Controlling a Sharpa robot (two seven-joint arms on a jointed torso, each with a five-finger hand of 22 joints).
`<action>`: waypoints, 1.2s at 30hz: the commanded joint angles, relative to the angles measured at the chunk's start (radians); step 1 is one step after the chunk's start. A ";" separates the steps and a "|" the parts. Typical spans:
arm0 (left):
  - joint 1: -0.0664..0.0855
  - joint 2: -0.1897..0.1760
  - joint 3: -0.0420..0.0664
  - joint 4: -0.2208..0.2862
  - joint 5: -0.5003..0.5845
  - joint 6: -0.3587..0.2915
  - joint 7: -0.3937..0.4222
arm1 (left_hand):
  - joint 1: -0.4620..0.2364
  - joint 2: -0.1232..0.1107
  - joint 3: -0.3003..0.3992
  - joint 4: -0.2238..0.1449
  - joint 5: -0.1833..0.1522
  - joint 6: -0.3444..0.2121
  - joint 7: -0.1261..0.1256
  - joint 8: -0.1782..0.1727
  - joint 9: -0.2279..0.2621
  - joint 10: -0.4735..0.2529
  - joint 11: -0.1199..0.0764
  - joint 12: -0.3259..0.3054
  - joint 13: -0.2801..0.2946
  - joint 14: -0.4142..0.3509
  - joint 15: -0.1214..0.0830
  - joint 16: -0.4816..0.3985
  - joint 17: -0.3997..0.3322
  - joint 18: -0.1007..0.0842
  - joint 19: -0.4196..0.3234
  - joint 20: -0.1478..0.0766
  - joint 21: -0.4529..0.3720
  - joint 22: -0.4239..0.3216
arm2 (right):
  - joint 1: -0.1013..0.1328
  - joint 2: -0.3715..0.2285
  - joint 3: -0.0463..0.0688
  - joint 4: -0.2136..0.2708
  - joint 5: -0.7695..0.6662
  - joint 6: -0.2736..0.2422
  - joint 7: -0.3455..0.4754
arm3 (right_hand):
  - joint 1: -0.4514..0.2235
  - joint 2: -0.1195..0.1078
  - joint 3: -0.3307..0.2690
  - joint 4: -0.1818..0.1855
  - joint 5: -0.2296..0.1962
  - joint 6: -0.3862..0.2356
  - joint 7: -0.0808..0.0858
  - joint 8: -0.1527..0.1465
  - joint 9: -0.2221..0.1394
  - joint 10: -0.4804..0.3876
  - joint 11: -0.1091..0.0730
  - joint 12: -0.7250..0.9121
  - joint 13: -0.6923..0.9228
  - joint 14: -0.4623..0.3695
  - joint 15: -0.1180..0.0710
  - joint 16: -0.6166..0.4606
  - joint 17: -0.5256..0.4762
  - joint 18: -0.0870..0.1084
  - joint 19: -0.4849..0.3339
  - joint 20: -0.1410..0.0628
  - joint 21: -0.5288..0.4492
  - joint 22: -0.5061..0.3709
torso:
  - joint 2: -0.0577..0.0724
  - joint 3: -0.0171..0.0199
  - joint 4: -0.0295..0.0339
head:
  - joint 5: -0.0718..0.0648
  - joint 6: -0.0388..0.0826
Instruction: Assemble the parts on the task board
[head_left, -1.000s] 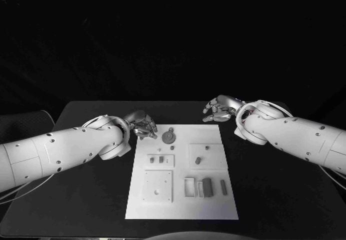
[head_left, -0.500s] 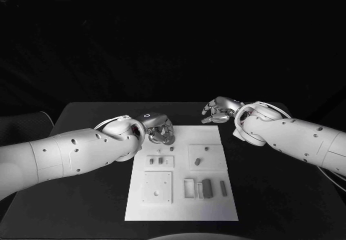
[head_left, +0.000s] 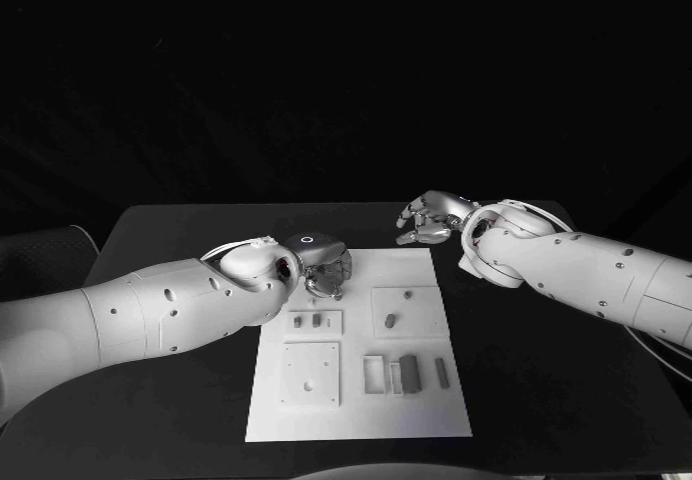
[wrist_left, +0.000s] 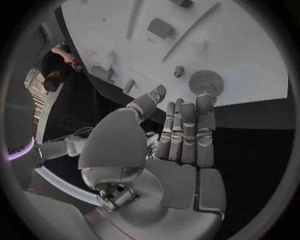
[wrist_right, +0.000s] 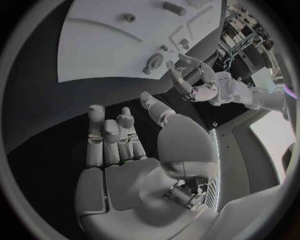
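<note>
The white task board (head_left: 361, 410) lies in the middle of the table. In the head view my left hand (head_left: 326, 268) hangs over its far left part, fingers pointing down. The left wrist view shows the hand (wrist_left: 181, 135) with fingers straight and thumb apart, holding nothing, fingertips at the edge of a round grey gear (wrist_left: 206, 83). A small peg (wrist_left: 179, 71) stands close by. My right hand (head_left: 428, 219) hovers over the black table just beyond the board's far right corner, fingers spread and empty (wrist_right: 119, 145). The gear (wrist_right: 155, 63) also appears in the right wrist view.
On the board are a small plate with two short parts (head_left: 307, 321), a raised plate with a peg (head_left: 389, 320), a square plate with a hole (head_left: 312, 372), and slim frames and dark blocks (head_left: 410, 372) near the front. Black table surrounds the board.
My left hand has swung right from the board's left edge to over the gear. The right hand has drifted slightly left.
</note>
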 joint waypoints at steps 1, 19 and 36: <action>-0.006 0.009 0.001 -0.023 -0.038 0.074 -0.001 | 0.002 -0.014 0.000 0.011 -0.002 -0.015 -0.005 -0.009 -0.006 -0.009 -0.003 -0.010 -0.003 -0.001 0.001 0.007 0.000 0.075 0.003 0.006 0.007 0.007 | 0.000 0.001 0.000 0.001 0.001 0.013 0.005 | -0.011 0.002 0.001 0.007 0.004 0.000 0.008 -0.003 -0.001 -0.007 -0.001 0.007 -0.001 0.003 -0.003 -0.003 0.002 0.041 0.003 -0.007 -0.003 0.009 | 0.000 -0.0007 0.0001 | -0.004 -0.005; -0.054 0.025 0.001 -0.071 -0.029 -0.059 0.076 | 0.030 -0.017 -0.014 0.023 -0.002 -0.014 -0.011 -0.005 -0.022 0.036 -0.039 -0.035 0.005 0.221 -0.038 0.191 0.010 0.142 0.208 -0.033 0.194 0.041 | 0.000 -0.003 0.000 0.006 0.001 0.012 0.005 | -0.011 0.002 0.001 0.007 0.004 0.000 0.008 -0.003 -0.001 -0.007 -0.001 0.008 -0.002 0.003 -0.003 -0.003 0.002 0.041 0.003 -0.007 -0.003 0.009 | 0.000 -0.0013 0.0010 | -0.012 -0.014; -0.054 0.036 0.001 -0.079 -0.033 -0.018 0.055 | 0.025 0.020 -0.005 0.029 -0.003 0.011 -0.013 0.009 -0.022 0.051 -0.040 -0.038 0.010 0.233 -0.039 0.184 -0.001 0.140 0.212 -0.031 0.195 0.039 | 0.000 -0.001 0.000 0.006 0.001 0.013 0.006 | -0.011 0.003 0.001 0.007 0.004 0.000 0.008 -0.002 -0.001 -0.007 -0.001 0.008 -0.003 0.003 -0.003 -0.003 0.002 0.041 0.004 -0.007 -0.003 0.009 | -0.001 0.0005 0.0013 | -0.012 -0.012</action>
